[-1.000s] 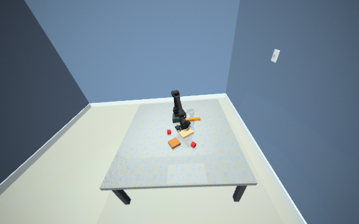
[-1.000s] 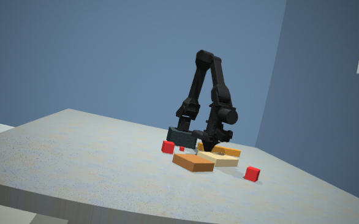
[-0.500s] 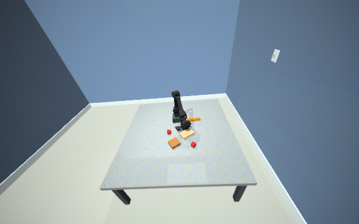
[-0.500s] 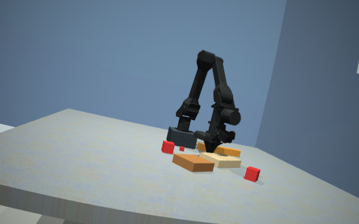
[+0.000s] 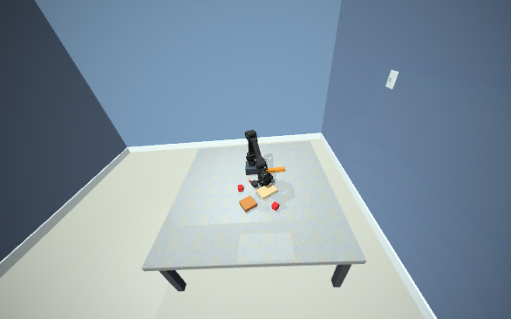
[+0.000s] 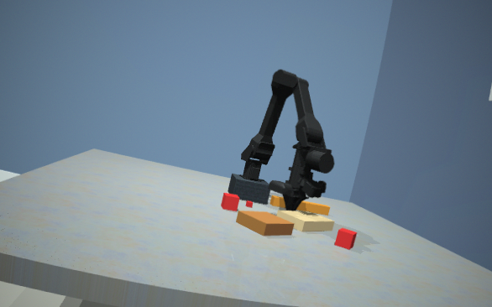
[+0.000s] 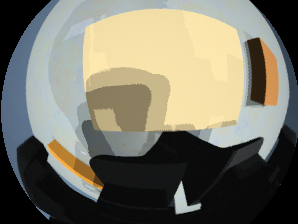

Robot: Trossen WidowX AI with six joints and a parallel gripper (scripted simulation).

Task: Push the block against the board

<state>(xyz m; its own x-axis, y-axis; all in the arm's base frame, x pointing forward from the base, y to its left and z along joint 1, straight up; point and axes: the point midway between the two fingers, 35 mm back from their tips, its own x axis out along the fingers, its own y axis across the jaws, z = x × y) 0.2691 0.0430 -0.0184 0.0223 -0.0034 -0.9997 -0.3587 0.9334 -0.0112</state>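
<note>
The cream rectangular board [image 5: 267,192] [image 6: 309,217] [image 7: 200,65] lies flat on the table and fills much of the wrist view. The orange-brown square block [image 5: 248,203] [image 6: 263,220] [image 7: 270,75] lies flat beside it, toward the front left in the top view. A narrow strip of table shows between them in the wrist view, so they are apart there. My gripper [image 5: 269,183] [image 6: 293,207] [image 7: 169,128] is shut and empty, pointing down at the board's back long side. Whether the fingertips touch the board cannot be told.
An orange bar [image 5: 277,170] [image 6: 317,207] [image 7: 75,162] lies behind the gripper. One red cube [image 5: 241,187] [image 6: 229,201] stands left, another [image 5: 275,206] [image 6: 345,238] front right, and a small red piece [image 5: 250,181] [image 6: 248,204] lies near the arm's base [image 6: 248,189].
</note>
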